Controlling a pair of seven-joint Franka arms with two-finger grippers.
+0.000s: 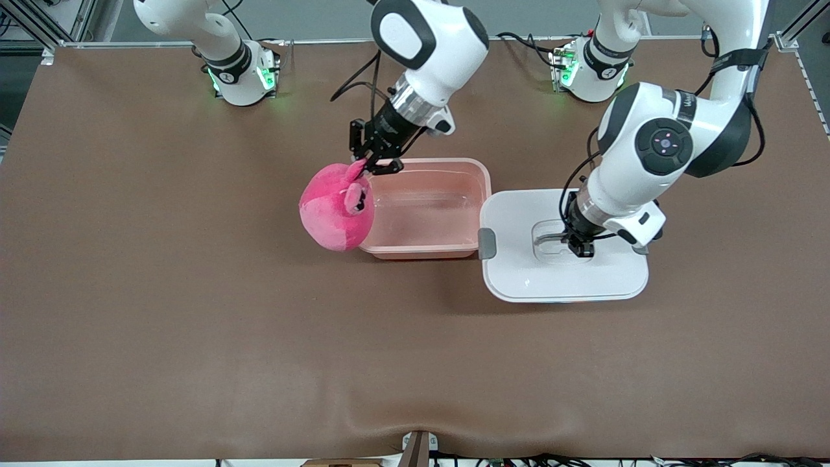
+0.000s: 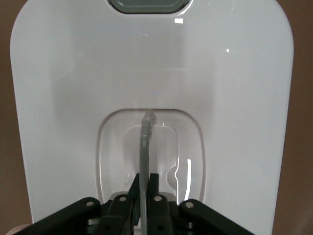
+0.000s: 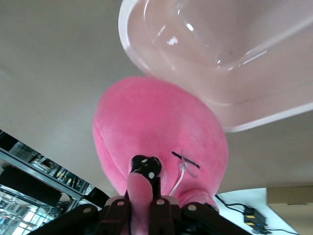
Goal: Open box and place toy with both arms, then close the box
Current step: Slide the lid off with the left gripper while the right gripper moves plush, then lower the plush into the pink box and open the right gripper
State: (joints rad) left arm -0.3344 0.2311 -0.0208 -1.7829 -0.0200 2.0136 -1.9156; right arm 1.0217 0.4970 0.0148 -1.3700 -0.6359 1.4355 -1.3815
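Observation:
The pink tub (image 1: 425,207) of the box stands open in the middle of the table, with nothing in it. Its white lid (image 1: 563,272) hangs flat above the table beside the tub, toward the left arm's end. My left gripper (image 1: 579,248) is shut on the lid's clear handle (image 2: 145,147) in its recess. My right gripper (image 1: 369,163) is shut on an eye stalk (image 3: 143,181) of the pink plush toy (image 1: 336,206). The toy hangs from it over the tub's rim at the right arm's end. The tub's rim (image 3: 161,73) shows beside the toy (image 3: 156,127) in the right wrist view.
The brown table cover (image 1: 194,311) stretches wide around the box. A grey clip (image 1: 487,243) on the lid's edge faces the tub; another (image 2: 146,5) shows in the left wrist view. Both arm bases (image 1: 240,71) stand along the table's edge farthest from the front camera.

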